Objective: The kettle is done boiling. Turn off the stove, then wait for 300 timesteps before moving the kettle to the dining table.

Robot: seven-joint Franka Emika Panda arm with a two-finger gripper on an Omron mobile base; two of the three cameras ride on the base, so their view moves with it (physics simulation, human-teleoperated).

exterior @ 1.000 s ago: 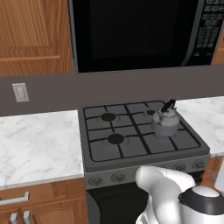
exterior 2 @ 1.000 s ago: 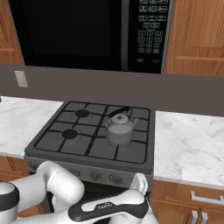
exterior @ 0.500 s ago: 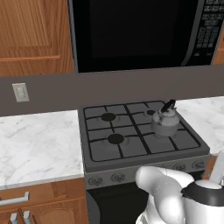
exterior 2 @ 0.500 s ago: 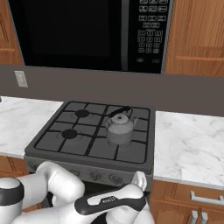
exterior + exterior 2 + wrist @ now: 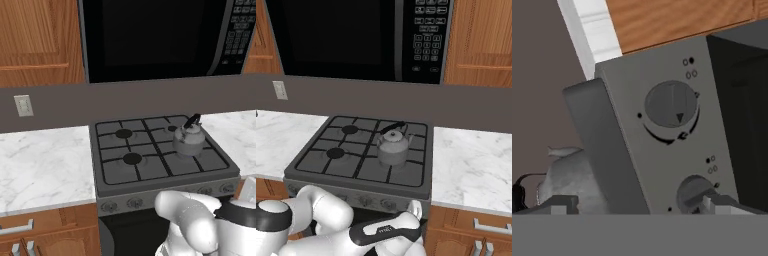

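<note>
kettle (image 5: 567,175) on stove (image 5: 662,150)

A black microwave (image 5: 155,37) hangs against a grey backsplash (image 5: 125,102). Wood cabinets (image 5: 37,42) flank the microwave on both sides. Below it, white marble counters (image 5: 45,167) extend left and right, with wood drawers (image 5: 476,230) beneath. A wall outlet (image 5: 23,105) sits lower left of the microwave.
</note>
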